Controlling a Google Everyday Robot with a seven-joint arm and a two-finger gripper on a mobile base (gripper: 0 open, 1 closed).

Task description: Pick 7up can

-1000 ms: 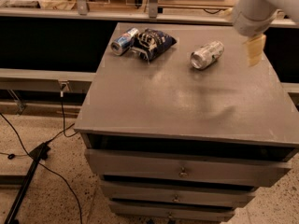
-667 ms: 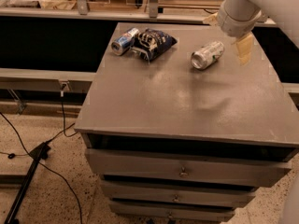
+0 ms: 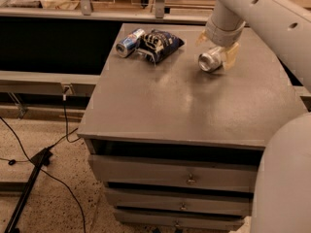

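Camera view: the 7up can [image 3: 210, 61] was seen lying on the counter [image 3: 184, 106] between the spread-apart fingers [image 3: 232, 56] of the end effector [image 3: 216, 49].

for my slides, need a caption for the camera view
Robot's pincer at the 7up can, which lies on its side on the cabinet top

The small silvery-grey drink can [image 3: 212, 60] lies on its side, far right on the grey cabinet top [image 3: 184, 106], shiny end facing forward, between the gripper's [image 3: 217, 48] spread fingers.
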